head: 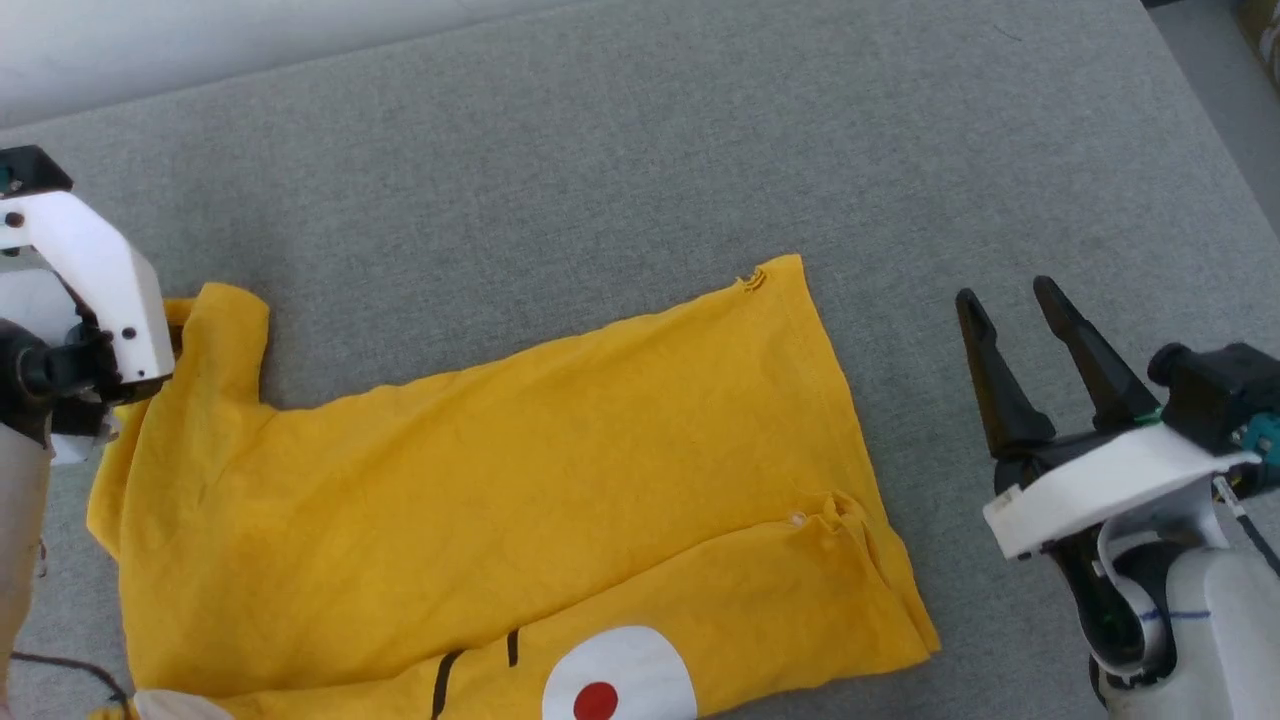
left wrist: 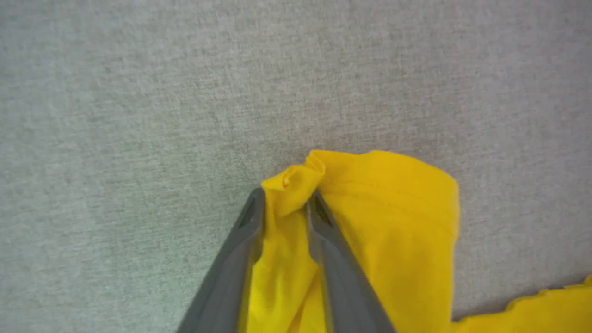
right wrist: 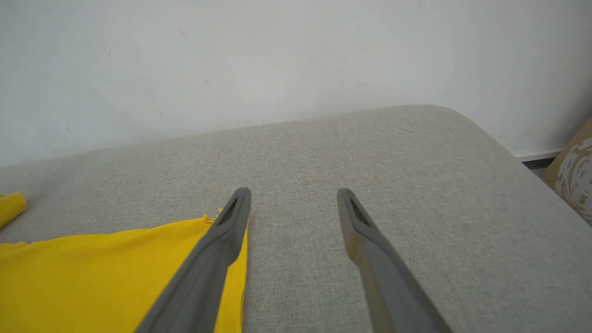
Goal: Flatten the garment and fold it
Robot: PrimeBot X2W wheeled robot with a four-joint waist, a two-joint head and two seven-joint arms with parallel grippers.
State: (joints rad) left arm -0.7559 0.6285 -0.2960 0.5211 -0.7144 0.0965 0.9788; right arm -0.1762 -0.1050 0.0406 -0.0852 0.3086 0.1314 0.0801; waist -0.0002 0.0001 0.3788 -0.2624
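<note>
Head view: the bright yellow cotton T-shirt (head: 500, 480) lies on the grey woven surface (head: 600, 150), long axis left-to-right, hem end tilted up toward the right gripper (head: 1005, 292), which is spread wide and empty. Left wrist view: the left gripper (left wrist: 286, 199) is pinching a bunched sleeve edge. Right wrist view: open dark fingers (right wrist: 222, 240), one over the hem corner.

Left hand (left wrist: 286, 196) about half open and closing, right hand (head: 1005, 292) fingers spread wide

Bright, even, soft light everywhere. Left wrist view's a bit blurry past the fingers (left wrist: 337, 268), only faint shadows there.
</note>
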